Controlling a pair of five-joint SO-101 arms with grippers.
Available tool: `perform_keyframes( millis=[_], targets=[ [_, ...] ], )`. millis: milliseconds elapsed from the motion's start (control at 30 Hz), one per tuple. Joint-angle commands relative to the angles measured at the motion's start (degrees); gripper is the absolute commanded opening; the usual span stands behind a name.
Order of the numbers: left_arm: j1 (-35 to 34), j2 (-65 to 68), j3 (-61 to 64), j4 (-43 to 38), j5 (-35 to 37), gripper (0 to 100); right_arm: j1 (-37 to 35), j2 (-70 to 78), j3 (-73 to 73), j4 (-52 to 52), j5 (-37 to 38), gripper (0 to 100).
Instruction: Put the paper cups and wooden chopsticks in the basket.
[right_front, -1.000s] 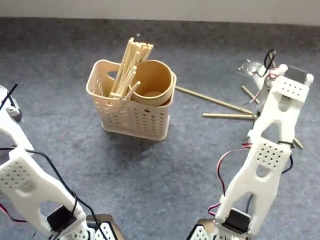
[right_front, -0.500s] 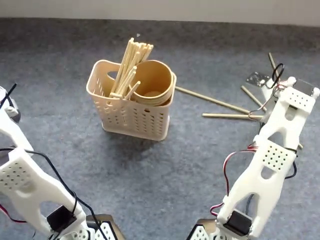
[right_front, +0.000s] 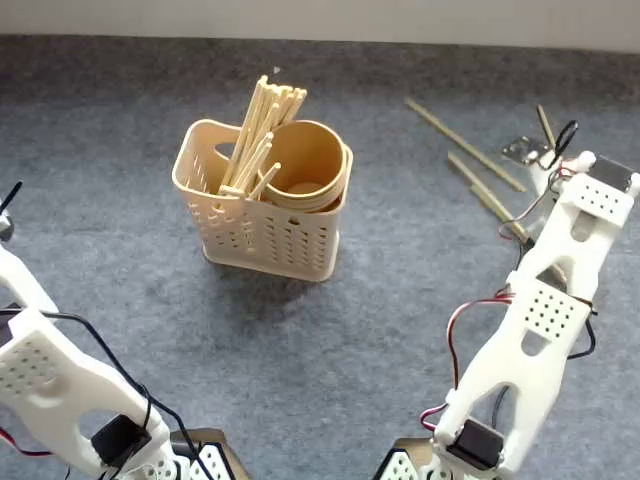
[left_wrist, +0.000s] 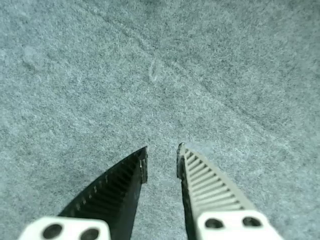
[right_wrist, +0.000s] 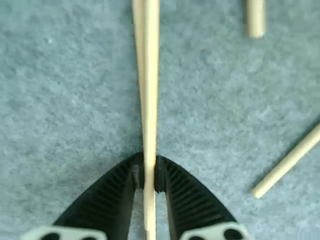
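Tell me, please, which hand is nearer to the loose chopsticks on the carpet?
Right. The right hand is shut on a chopstick, with other loose chopsticks beside it; the left hand hangs open over bare carpet.

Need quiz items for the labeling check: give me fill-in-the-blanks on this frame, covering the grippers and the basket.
1. The right gripper is shut on a wooden ___.
2. The left gripper is ___, holding nothing, above the grey mat.
3. The paper cups sit inside the ___.
Missing words: chopstick; open; basket.
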Motion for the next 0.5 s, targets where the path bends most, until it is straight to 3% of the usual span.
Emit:
perform_keyframes(
  millis=[0, 300, 467],
  targets=[
    [0.0, -2.9, -0.3, 0.4, 0.4, 13, -1.7, -9.3, -9.0, 1.0, -10.1, 0.4],
    [-0.4, -2.9, -0.3, 0.2, 0.4, 13, -3.6, -27.9, -10.2, 1.0, -33.8, 0.4],
    [-0.4, -2.9, -0.3, 0.3, 0.4, 13, -10.9, -37.1, -10.8, 0.7, -48.4, 0.4]
  ],
)
